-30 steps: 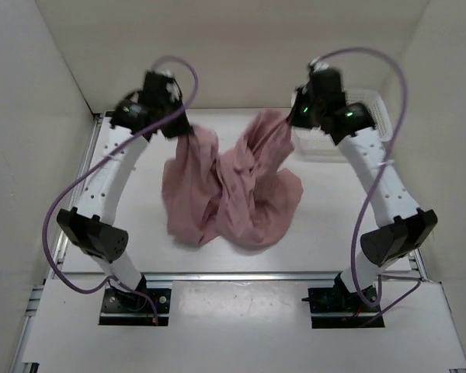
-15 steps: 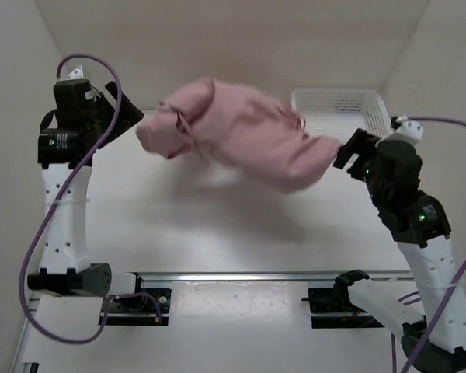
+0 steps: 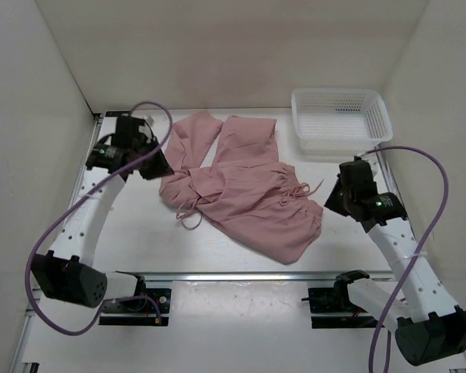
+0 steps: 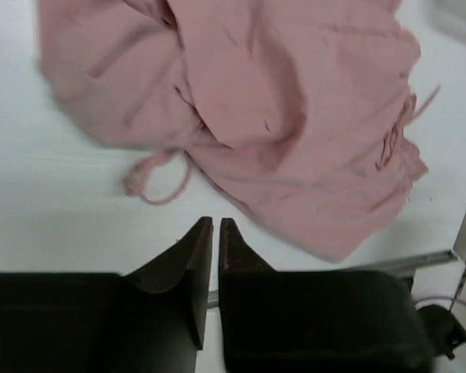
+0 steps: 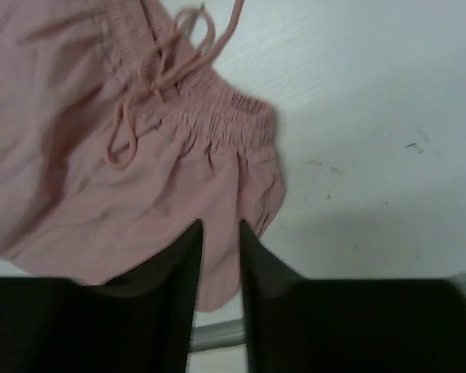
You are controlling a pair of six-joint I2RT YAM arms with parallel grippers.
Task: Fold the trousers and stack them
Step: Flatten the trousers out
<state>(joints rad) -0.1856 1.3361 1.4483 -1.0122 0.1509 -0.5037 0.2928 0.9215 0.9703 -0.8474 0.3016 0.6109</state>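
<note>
The trousers (image 3: 245, 190) are lying rumpled and unfolded mid-table, legs pointing away, so folding and stacking are both remaining. The left gripper (image 4: 215, 221), fingers all but closed, and the right gripper (image 5: 220, 225), narrowly parted by the waistband (image 5: 217, 120) corner, are each holding nothing. The wrist views are showing those finger gaps; the overhead view is alone showing the whole basket (image 3: 340, 116).

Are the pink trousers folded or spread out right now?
Spread out, not folded: the trousers lie loose and rumpled on the table, both legs stretched toward the far side.
</note>
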